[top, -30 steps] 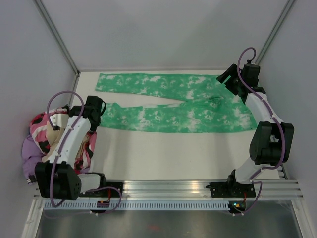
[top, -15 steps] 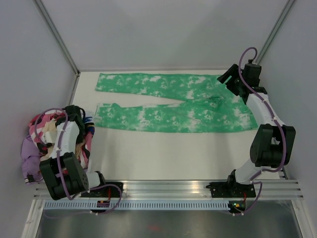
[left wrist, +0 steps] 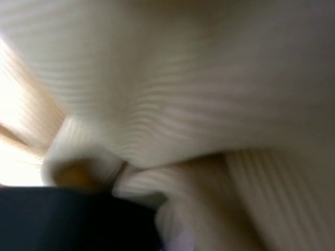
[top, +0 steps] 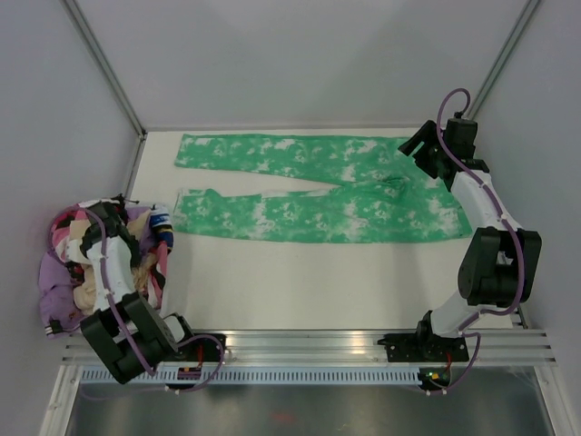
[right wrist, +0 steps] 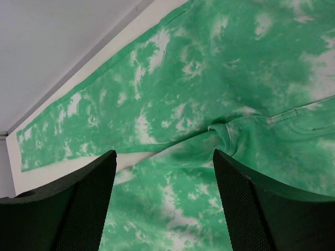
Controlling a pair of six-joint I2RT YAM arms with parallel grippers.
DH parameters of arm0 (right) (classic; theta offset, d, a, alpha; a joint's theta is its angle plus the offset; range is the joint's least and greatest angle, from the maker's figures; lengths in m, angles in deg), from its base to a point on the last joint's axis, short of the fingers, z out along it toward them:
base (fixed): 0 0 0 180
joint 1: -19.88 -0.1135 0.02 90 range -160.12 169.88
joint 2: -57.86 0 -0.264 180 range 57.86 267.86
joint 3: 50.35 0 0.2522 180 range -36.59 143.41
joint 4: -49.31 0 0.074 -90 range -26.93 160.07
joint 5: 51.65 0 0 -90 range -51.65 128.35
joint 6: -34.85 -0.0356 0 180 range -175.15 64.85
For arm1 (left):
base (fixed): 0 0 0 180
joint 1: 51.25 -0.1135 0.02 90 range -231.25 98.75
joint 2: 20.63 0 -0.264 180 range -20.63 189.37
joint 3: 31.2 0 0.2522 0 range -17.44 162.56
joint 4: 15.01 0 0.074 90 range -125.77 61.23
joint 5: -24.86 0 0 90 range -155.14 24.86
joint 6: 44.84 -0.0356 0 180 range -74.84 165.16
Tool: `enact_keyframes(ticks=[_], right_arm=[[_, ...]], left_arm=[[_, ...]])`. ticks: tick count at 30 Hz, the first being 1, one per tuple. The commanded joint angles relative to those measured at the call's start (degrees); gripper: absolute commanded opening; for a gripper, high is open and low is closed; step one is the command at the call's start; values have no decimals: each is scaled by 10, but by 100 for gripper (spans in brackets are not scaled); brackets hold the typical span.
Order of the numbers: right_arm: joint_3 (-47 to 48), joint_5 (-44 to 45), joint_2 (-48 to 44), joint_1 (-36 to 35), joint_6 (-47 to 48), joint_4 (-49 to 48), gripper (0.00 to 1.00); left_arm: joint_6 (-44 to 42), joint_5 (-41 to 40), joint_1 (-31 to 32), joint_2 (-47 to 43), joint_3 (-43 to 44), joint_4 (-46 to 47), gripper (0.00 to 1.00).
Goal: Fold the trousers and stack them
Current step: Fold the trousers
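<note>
The green tie-dye trousers [top: 318, 186] lie flat across the far half of the table, both legs pointing left, waist at the right. They fill the right wrist view [right wrist: 209, 94], with the crotch seam in the middle. My right gripper [top: 419, 145] hovers over the waist end, open and empty; its fingers [right wrist: 78, 209] stand wide apart. My left gripper [top: 95, 238] is down in the pile of clothes at the left edge. Its wrist view shows blurred cream ribbed fabric [left wrist: 209, 104] pressed close, and a dark jaw at the bottom left.
A heap of mixed clothes [top: 73, 272], pink, purple and cream, sits at the table's left edge beside the left arm. White walls [top: 300, 64] enclose the table at the back and sides. A metal rail [top: 309, 345] runs along the near edge.
My left arm has moved farther down into the clothes pile. The right arm and the trousers have hardly moved.
</note>
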Motion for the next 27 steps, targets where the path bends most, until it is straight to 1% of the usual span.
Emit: enact_keyframes(ticks=[1,2,3,5,6,10,12,13,14,16,17,19,20,21,22,23,25,26,27], right_arm=[[-5,3,-18,-2,3,-5,81],[-4,1,-15,-2,4,-7,81],[-4,-3,-13,-2,4,-8,82],[-3,-8,-6,-2,3,-10,82],[-2,-14,-2,-2,4,-13,82],[2,-28,13,-2,4,-21,82],[8,-33,17,-2,6,-20,82],[9,-34,17,-2,7,-20,82],[10,-34,18,-2,8,-19,82],[8,-33,16,-1,9,-17,82],[6,-33,15,-2,9,-18,82],[0,-33,11,-1,9,-18,82],[-3,-33,10,-2,9,-18,82],[-7,-33,6,-2,8,-18,82],[-10,-33,4,-2,7,-18,82],[-12,-30,1,-1,7,-18,82],[-17,-23,-8,-1,8,-13,82],[-18,-12,-13,-1,8,-6,82],[-20,-7,-15,-1,8,-1,82]], left_arm=[[-119,14,-20,-64,-19,55,47],[-129,12,-20,-115,-15,43,72],[-135,8,-20,-139,-11,35,74],[-154,11,-20,-189,12,17,75],[-161,23,-19,-197,24,9,76],[-189,75,-15,-201,81,-23,80],[-199,102,-9,-196,124,-46,84],[-206,104,-5,-193,140,-57,84],[-209,102,-2,-192,178,-69,88],[-226,79,4,-193,216,-94,89],[-233,74,4,-194,250,-93,90],[-261,91,4,-184,286,-71,91],[-267,108,4,-175,320,-65,91],[-276,150,5,-163,339,-57,91],[-291,177,5,-133,354,-46,91],[-299,236,11,-118,382,-37,91],[-311,267,62,-76,406,-4,91],[-315,244,98,-61,417,2,91],[-316,220,185,-41,431,0,91]])
